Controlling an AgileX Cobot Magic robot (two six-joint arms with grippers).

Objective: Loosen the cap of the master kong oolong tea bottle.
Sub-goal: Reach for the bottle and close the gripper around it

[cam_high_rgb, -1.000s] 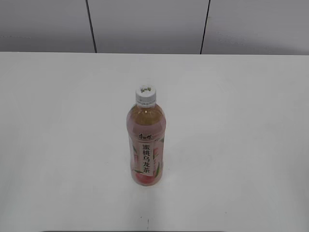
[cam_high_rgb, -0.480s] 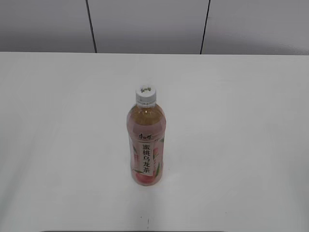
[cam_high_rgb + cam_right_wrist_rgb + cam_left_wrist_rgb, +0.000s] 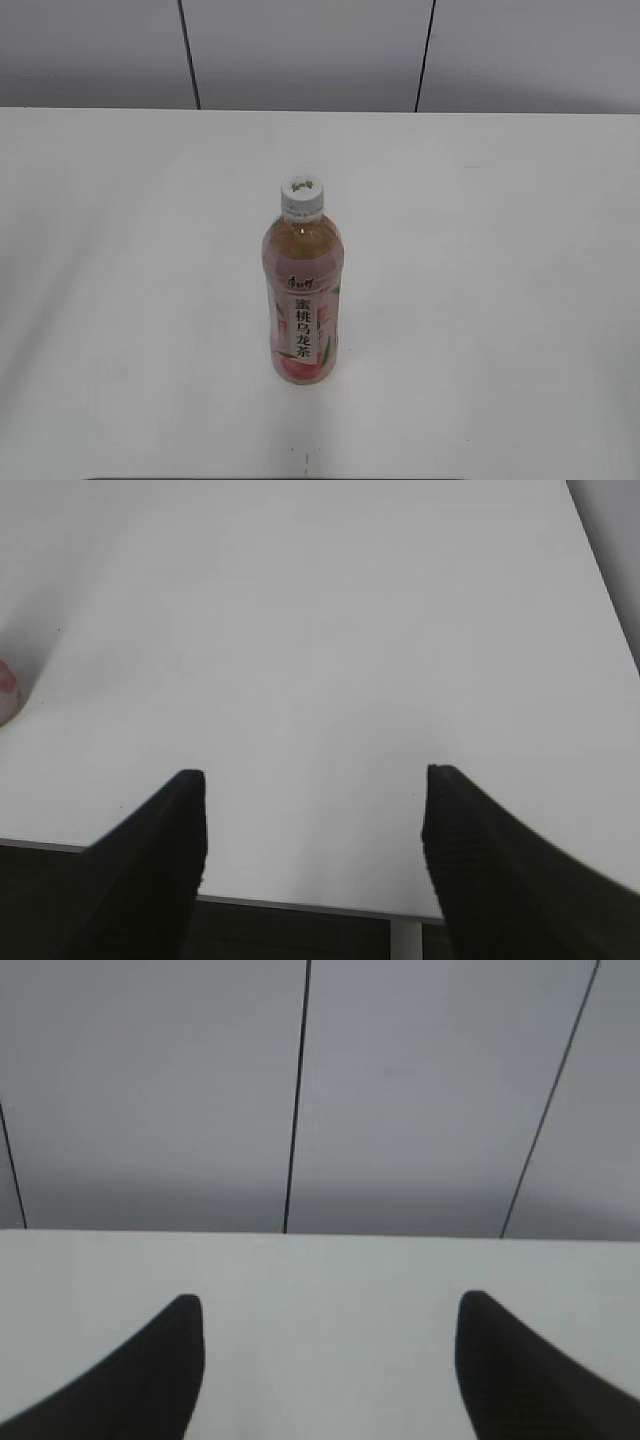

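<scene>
Bottle (image 3: 303,300) of oolong tea stands upright near the middle of your white table (image 3: 500,300), its pink-and-white label with dark Chinese characters facing you. Pale amber tea fills it up to the shoulder, just under the neck. The white cap (image 3: 301,195) sits on top, a small dark mark printed on it. Neither arm shows in the exterior view. Your left gripper (image 3: 325,1360) has its jaws spread wide over bare table, facing the grey wall panels (image 3: 400,1090), nothing between them. Your right gripper (image 3: 312,850) is likewise wide apart and empty, over the table's near edge; a pink sliver of the bottle shows at that view's left border.
</scene>
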